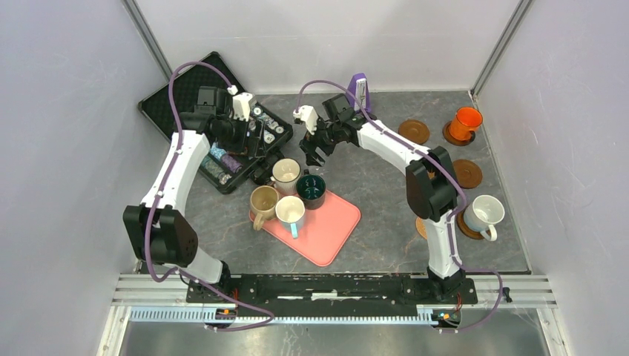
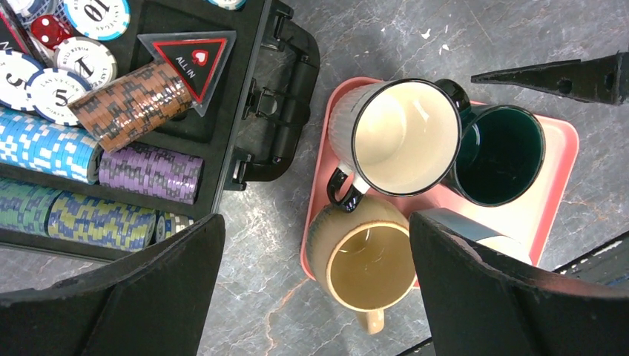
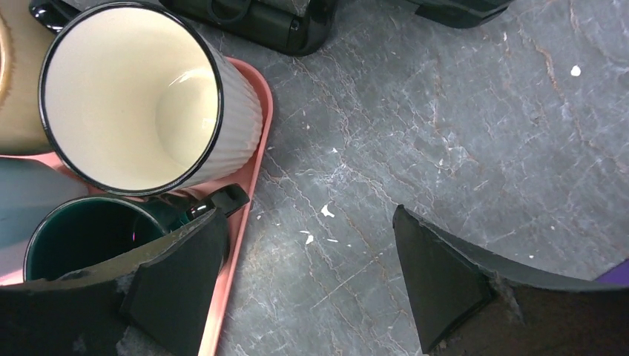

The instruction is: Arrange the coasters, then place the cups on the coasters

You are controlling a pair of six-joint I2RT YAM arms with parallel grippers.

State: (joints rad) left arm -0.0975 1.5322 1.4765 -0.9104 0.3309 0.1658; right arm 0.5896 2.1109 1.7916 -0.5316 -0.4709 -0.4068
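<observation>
Right gripper jaws spread, nothing between them, just beside the teal mug handle, lower left of wrist view, on the tray. Left gripper also wide, empty, above the poker chip case. Step: fetching the next cup. Next: straddle its wall, pinch, carry to a bare coaster at right.

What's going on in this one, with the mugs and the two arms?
Two cups are placed: the orange mug and the plain white mug each sit on a coaster at the right. Bare coasters lie nearby. Four mugs wait on the pink tray. The right gripper, open and empty, hovers at the tray's edge by the dark teal mug. The left gripper, open too, hangs over the poker chip case.
</observation>
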